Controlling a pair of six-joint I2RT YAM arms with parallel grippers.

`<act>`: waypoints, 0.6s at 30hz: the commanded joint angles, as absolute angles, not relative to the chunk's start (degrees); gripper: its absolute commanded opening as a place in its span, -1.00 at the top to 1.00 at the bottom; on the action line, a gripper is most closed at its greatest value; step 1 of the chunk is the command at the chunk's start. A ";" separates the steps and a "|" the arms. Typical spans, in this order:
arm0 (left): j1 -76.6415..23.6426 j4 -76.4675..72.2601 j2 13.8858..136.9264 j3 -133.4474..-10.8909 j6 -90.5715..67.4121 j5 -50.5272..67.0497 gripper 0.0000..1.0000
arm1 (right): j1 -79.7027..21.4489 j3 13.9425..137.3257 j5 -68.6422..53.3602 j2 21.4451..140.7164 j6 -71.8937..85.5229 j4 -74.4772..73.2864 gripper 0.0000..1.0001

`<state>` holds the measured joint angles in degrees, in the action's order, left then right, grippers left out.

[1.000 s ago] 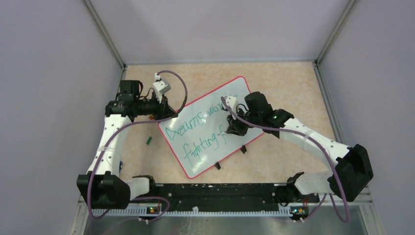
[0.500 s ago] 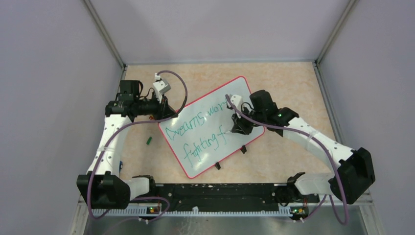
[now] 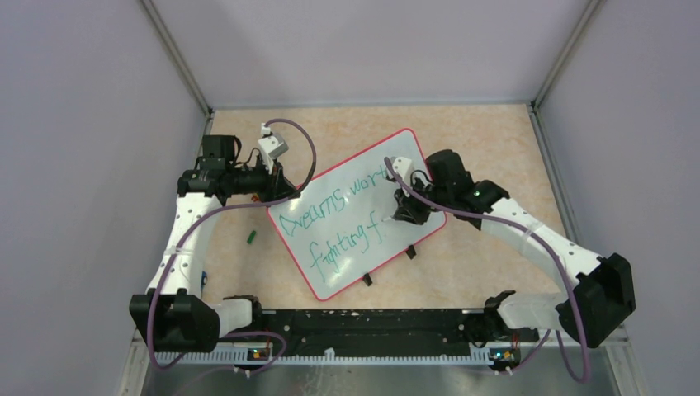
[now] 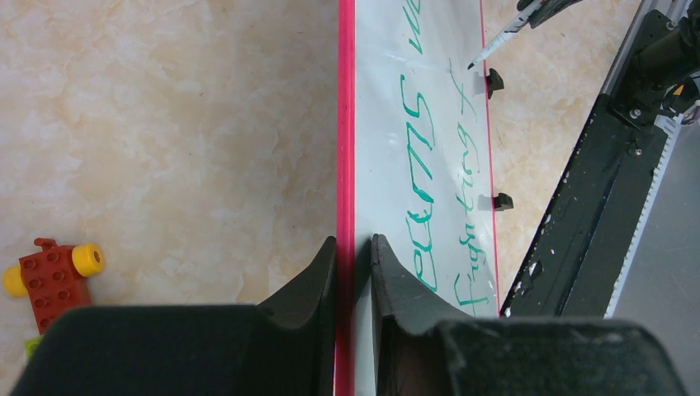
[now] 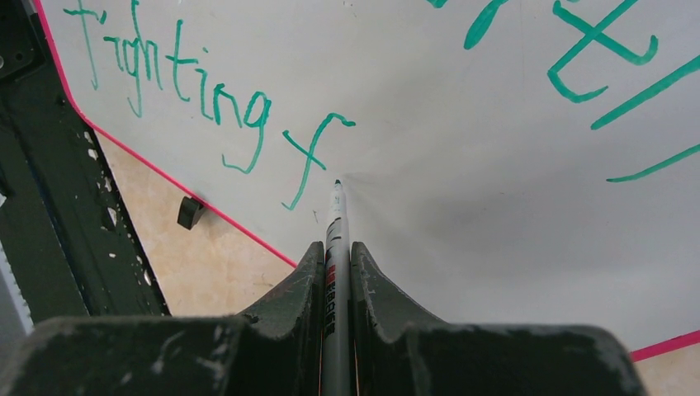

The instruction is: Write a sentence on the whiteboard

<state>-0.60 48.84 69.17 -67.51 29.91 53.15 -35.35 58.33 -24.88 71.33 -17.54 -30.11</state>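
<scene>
The whiteboard (image 5: 512,223) is tipped up off the tabletop (image 3: 479,148), turned at a slant. The sentence (image 3: 342,221) is written on it in green, in two lines. The top line is read as something like "Dreams worth". The bottom line is read as "fighting" and then one lone letter f (image 5: 309,161).

The whiteboard's red rim (image 4: 345,124) is pinched by the left end effector (image 4: 353,243) at the whiteboard's left corner. The end effector is pressed together on the rim, so the whiteboard is likely held firm.

A marker (image 5: 334,227) is pinched by the right end effector (image 5: 334,256) over the whiteboard's right part. The marker is stuck straight out past the end effector, with its long side pointed down at the whiteboard. Its tip is seen just beside the f, on the bare white side. Whether the tip is touching the whiteboard cannot be told.

The last word is judged not done yet; more letters are likely needed after the f. The bare spot for them is found right next to the tip, along the bottom line toward the whiteboard's right edge. So the right arm (image 3: 528,235) is judged the nearer one by far, and only a small slide is called for.
</scene>
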 commanded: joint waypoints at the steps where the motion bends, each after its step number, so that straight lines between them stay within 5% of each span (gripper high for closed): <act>1: -1.82 48.69 69.16 -66.76 31.45 53.72 1.00 | -34.46 62.01 -24.67 71.71 -18.45 -28.61 1.00; 18: -1.85 48.70 69.19 -66.88 31.45 53.57 1.00 | -34.19 63.17 -24.41 74.43 -17.70 -26.79 1.00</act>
